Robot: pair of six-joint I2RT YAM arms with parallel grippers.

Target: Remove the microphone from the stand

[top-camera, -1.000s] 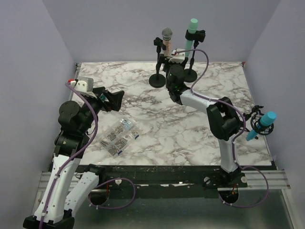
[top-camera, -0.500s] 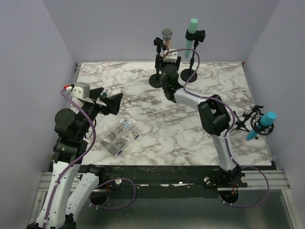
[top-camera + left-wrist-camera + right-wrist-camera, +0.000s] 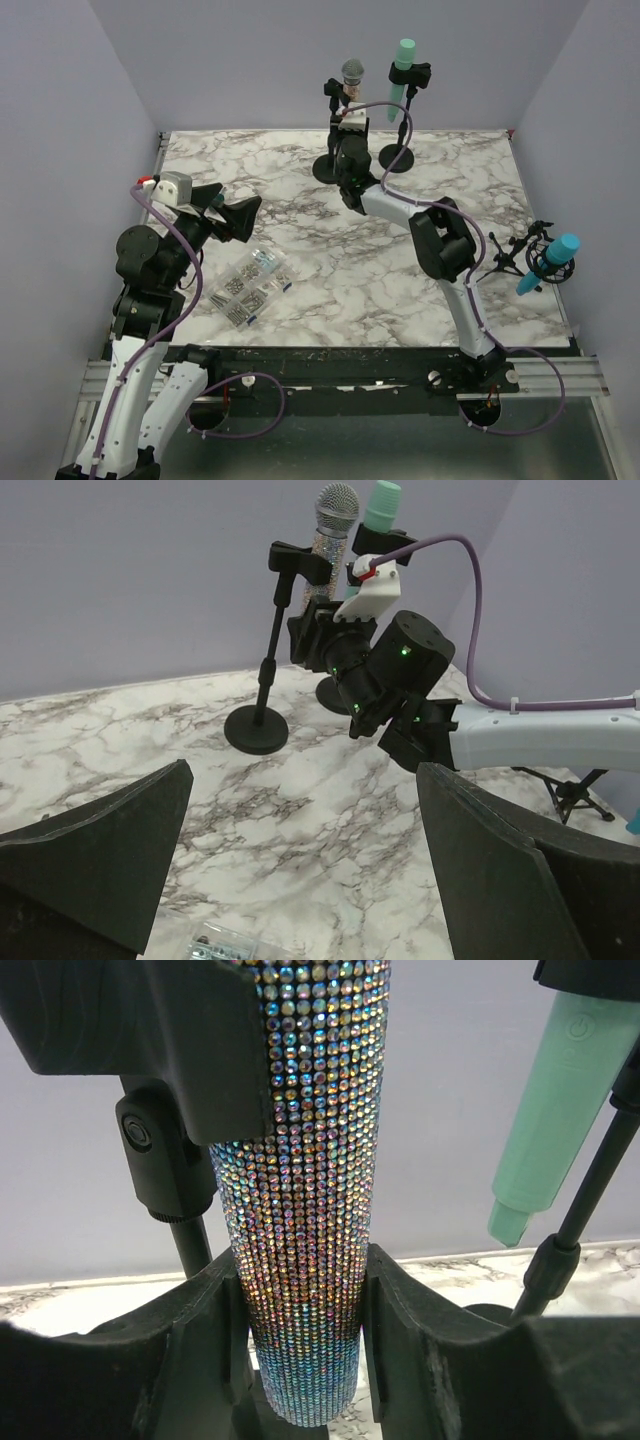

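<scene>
- Since a second ago, the right hand (image 3: 303, 1310) has been carried to the left, up to the far stand (image 3: 268, 670).
- Nearest, the left hand (image 3: 305, 855) is held spread and empty above the worktop (image 3: 330, 260).
- Beside it a clear compartment box (image 3: 250, 285) is seen, filled with small metal parts.
- Farthest, the microphone (image 3: 310, 1160) is pinched low by the right hand yet sits in the stand's clip; lifting it out is judged to remain.
</scene>
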